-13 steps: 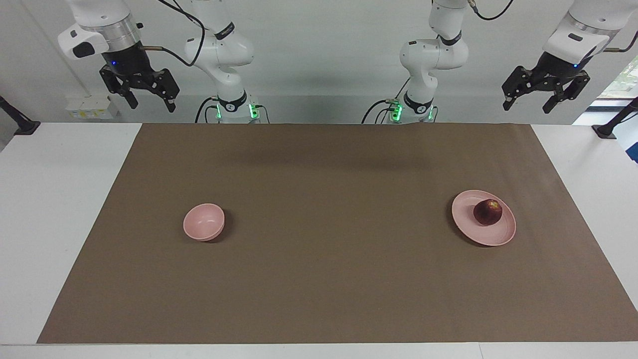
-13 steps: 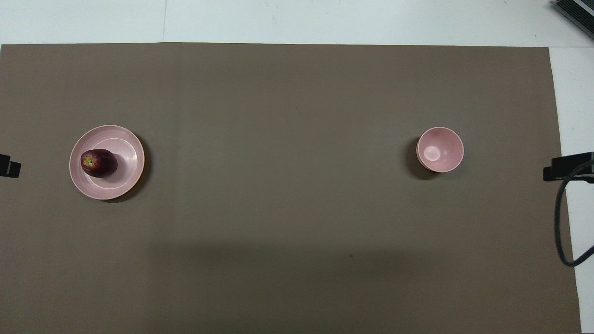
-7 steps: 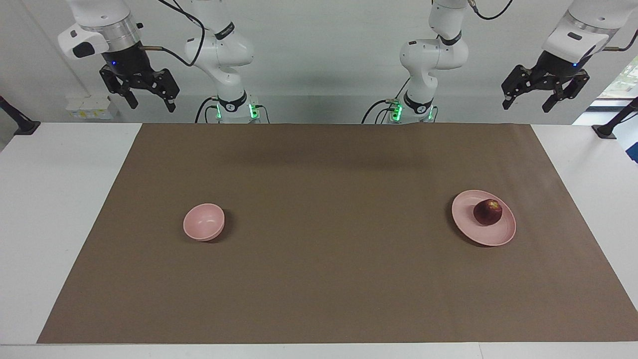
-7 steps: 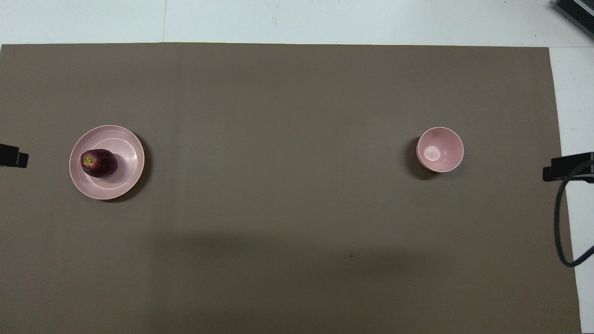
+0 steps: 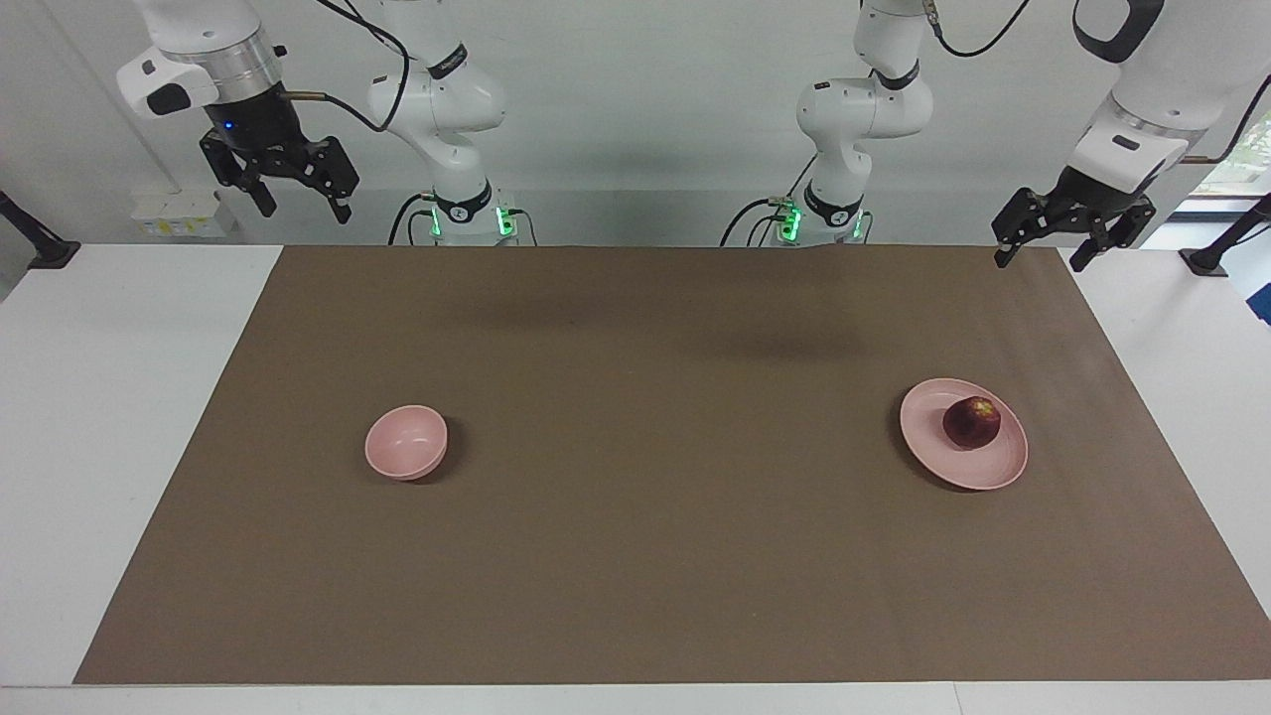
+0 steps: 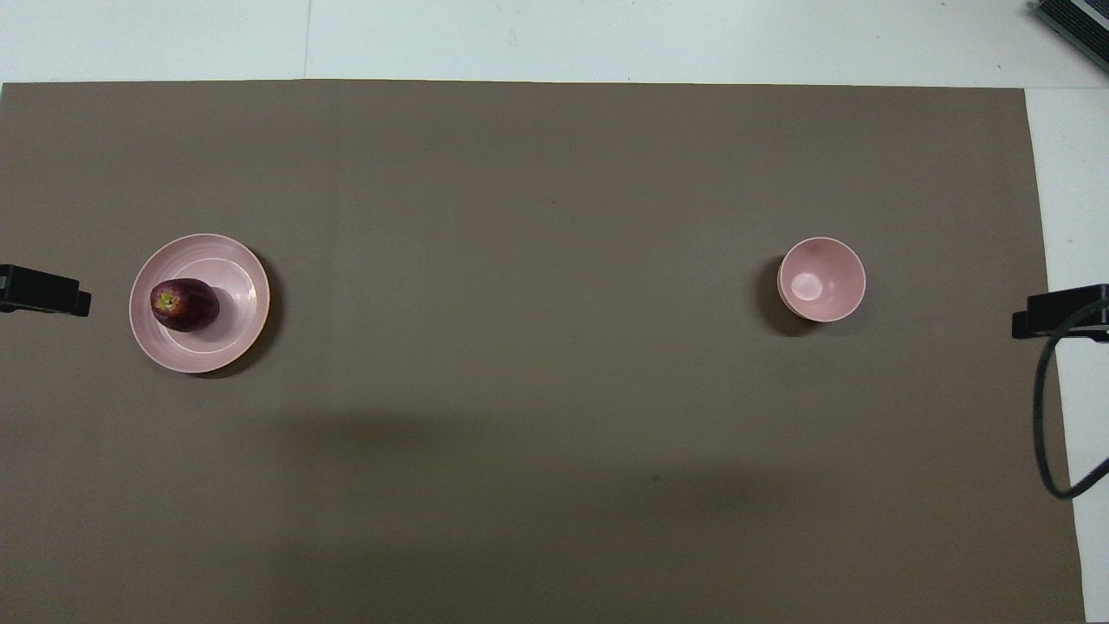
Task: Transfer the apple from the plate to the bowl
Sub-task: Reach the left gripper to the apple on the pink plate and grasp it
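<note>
Apple [image 5: 971, 421] on plate [image 5: 933, 447], bowl [image 5: 405, 443] well apart toward right arm's end

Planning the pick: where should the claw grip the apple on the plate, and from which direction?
Grip the apple across its widest middle, coming straight down from above. It is round and sits on the flat plate, whose low rim would probably block a sideways approach. The open left claw, at that end of the table, is the likelier one.

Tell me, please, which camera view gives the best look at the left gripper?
The facing view: the left gripper shows whole there, fingers spread open, raised above the mat's edge nearest the robots, at the plate's end. The overhead view catches only a dark tip at its edge, beside the plate.
</note>
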`<state>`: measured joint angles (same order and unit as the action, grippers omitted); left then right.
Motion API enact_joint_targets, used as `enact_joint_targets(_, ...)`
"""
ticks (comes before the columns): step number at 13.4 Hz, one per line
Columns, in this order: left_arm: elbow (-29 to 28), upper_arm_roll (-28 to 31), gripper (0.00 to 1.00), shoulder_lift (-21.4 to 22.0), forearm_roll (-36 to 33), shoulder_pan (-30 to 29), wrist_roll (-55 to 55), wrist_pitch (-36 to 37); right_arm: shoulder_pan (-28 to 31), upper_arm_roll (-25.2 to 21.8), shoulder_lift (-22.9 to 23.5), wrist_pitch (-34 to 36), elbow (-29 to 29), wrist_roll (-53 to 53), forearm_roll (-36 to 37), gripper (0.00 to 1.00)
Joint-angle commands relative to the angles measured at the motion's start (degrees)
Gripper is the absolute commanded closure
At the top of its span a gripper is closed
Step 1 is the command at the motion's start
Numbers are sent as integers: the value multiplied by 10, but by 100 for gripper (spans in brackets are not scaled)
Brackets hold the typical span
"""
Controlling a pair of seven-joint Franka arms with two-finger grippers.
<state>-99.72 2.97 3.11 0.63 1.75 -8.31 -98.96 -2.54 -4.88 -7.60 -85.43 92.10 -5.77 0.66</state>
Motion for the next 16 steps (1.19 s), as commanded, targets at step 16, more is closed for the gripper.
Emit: enact_joint_targets(16,-219,-2,0,-117,-4,-40,-15,-406,2,10,-7,1,1,-4,-10,0)
